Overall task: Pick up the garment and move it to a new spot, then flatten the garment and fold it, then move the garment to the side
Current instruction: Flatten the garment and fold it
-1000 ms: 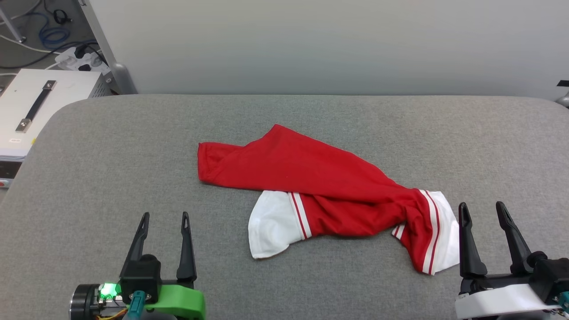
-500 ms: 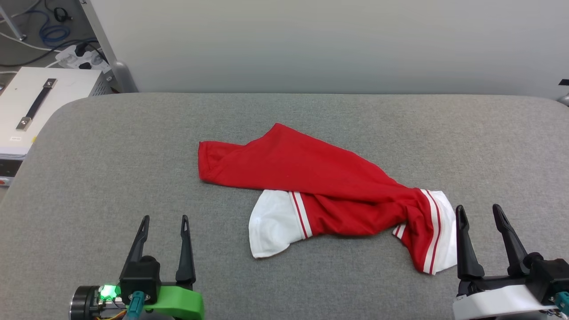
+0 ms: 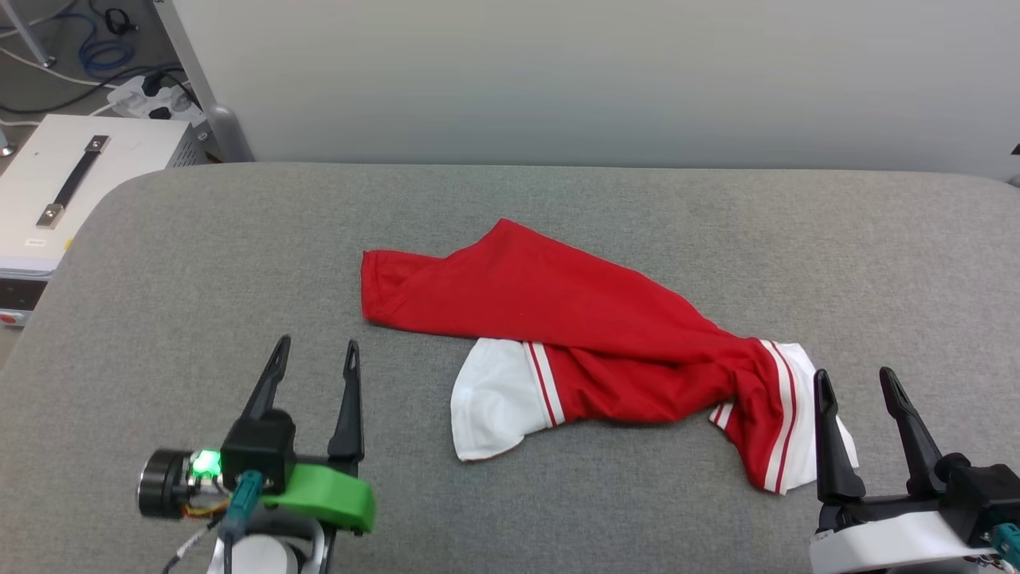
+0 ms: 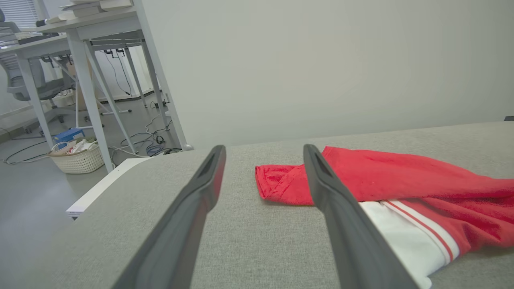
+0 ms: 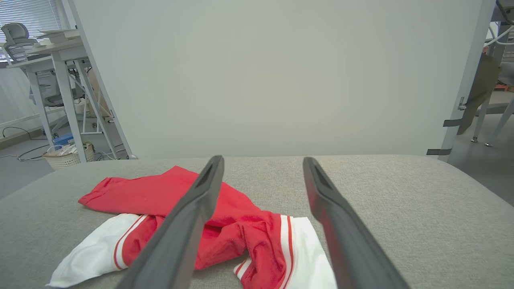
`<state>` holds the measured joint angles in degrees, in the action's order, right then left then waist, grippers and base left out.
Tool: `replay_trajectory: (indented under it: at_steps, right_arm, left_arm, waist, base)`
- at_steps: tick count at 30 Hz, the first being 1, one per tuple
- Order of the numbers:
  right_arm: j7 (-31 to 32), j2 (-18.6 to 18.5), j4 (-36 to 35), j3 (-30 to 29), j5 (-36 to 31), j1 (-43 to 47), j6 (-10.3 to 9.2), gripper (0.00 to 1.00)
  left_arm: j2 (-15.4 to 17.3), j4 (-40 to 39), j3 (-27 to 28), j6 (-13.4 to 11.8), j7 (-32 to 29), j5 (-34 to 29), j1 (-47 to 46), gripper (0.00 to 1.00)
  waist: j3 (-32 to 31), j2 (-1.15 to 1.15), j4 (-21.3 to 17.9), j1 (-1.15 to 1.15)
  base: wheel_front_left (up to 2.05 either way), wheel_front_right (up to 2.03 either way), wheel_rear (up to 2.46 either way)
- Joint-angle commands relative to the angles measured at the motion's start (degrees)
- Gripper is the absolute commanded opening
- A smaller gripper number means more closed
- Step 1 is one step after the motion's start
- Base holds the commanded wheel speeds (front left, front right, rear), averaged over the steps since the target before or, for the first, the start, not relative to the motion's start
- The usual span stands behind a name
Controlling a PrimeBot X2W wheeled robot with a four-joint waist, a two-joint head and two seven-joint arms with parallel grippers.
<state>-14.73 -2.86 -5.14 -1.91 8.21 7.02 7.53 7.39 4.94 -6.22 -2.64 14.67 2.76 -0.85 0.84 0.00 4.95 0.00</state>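
left gripper (image 3: 317,343), long dark fingers, green mount: moved forward over the grey padded table (image 3: 199,263), nearer the red jersey T-shirt with white sleeves (image 3: 558,311).
right gripper (image 3: 851,373), white mount: edged inward; one finger now overlaps the sleeve edge in the head view.
head camera: slight shift of the whole scene.

Garment (image 3: 574,319): one, a red T-shirt. Its white sleeves (image 3: 488,402): two, each with red-and-white stripe trim.
Grippers: two, both mine, counted as my left gripper (image 3: 317,343) and my right gripper (image 3: 853,372).
Dark fingers (image 3: 348,406): four, two on each of my grippers.
Grey padded table (image 3: 199,263): one.
White case (image 3: 32,199): one, with one black handle (image 3: 73,182).
Power strip (image 3: 147,94): one.
Woven basket (image 4: 80,160): one.
Blue box (image 4: 68,134): one.
Office chair (image 4: 24,86): one.
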Motion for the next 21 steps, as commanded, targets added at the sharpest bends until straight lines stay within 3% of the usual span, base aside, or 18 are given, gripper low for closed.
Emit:
replay_trajectory:
  at_steps: [1,7,10,14,21]
  right_arm:
    - [-0.27,-0.02,0.01,0.06,-0.33,0.14,-0.04,1.0]
    - [-0.27,-0.02,-0.17,0.62,-0.63,-0.88,-0.04,1.0]
    - [-0.27,-0.02,-0.25,0.88,-0.74,-1.29,-0.04,1.0]
    - [-0.27,-0.02,-0.26,0.96,-0.82,-1.85,-0.04,1.0]
    - [-0.27,-0.02,-0.25,1.26,-0.78,-3.34,-0.04,1.0]
  left_arm:
    - [0.96,0.79,-0.29,1.73,0.33,0.22,-3.51,1.0]
    - [4.19,6.78,-1.78,7.63,0.33,1.09,-14.07,1.0]
    - [6.07,11.04,-4.48,9.37,-1.51,2.28,-19.74,1.0]
    - [7.86,14.54,-11.5,10.06,-8.63,8.01,-27.04,1.0]
    - [13.61,15.39,-29.41,10.11,-27.89,26.75,-36.62,1.0]
  waist:
    - [0.32,0.0,0.19,0.0]
    - [1.51,0.0,-0.24,0.0]
    - [2.24,0.0,-0.65,0.0]
    - [3.25,0.0,-1.23,0.0]
    - [5.31,0.0,-2.48,0.0]
  base:
    - [0.0,0.0,0.0]
    - [0.0,0.0,0.0]
    - [0.0,0.0,0.0]
    - [0.0,0.0,0.0]
    - [0.0,0.0,0.0]
